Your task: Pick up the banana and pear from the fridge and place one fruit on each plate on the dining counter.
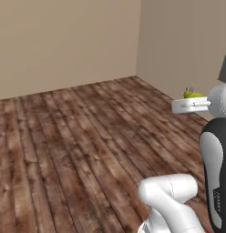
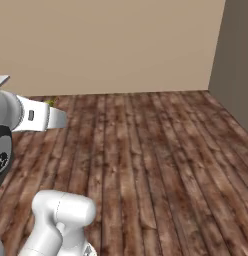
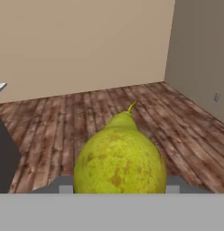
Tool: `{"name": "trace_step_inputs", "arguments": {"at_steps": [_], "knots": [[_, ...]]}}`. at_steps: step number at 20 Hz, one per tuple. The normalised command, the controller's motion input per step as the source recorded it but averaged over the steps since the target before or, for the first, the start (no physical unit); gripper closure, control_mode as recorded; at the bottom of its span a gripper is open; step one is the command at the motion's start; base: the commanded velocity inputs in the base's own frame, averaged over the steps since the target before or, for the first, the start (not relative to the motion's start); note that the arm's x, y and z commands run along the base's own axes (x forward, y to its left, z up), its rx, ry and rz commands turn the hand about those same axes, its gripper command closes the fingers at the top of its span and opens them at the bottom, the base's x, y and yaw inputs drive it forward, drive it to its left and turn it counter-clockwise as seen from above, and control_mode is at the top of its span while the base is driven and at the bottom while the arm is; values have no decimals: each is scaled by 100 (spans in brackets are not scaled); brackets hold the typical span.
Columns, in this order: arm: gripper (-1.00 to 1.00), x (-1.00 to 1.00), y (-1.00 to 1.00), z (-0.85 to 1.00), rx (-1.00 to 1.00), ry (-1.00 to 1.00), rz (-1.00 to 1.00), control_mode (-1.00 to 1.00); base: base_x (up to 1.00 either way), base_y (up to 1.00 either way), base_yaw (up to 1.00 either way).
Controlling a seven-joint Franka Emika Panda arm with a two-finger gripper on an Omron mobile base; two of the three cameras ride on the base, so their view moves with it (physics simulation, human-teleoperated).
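- Pear (image 3: 120,155) sits right between the gripper's (image 3: 117,187) jaws in the hand view, filling the lower middle, stem pointing away from the hand, so the gripper is clamped on the fruit, jaws set about as wide as the pear's belly.
- Left of the gripper in the hand view there's a dark slab at the frame edge and a pale sliver higher up; too little shows to name either.
- Straight ahead of the gripper: wooden floor (image 3: 86,113) running to a beige wall (image 3: 82,45), with a corner off to the right.
- Left base view now: the pear (image 1: 192,94) peeks out yellow-green just past the white hand, held well above the floor.
- Right base view: a green fleck (image 2: 49,102) shows just beyond the hand, presumably the same fruit, though it is too small to be sure.
- No fridge, no plates, no dining surface ahead of the gripper, so by my reading this is the carry leg, pear in transit towards a plate.
- How to do it well:
  - Keep the squeeze steady. A pear is round and smooth, and any slackening lets it roll out.
  - Keep the hand level and the arm tucked while the base turns; swinging wide would tug at the fruit.
  - Hold height until a blue plate comes up ahead of the gripper, then lower gently and let go only once the pear's rounded bottom rests on it.
- Risk to watch: the grip looks to be low on the belly, so a jolt could tip it forward.
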Motion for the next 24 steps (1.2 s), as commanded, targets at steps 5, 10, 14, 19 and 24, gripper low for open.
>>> {"name": "trace_step_inputs", "arguments": {"at_steps": [5,10,14,19,24], "knots": [[100,0,0,0,0,0,0,100,0,0,100],[100,0,0,0,0,0,0,100,50,0,89],[100,0,0,0,0,0,0,100,100,-16,56],[100,0,0,0,0,0,0,100,85,-100,29],[100,0,0,0,0,0,0,100,100,-100,28]]}}
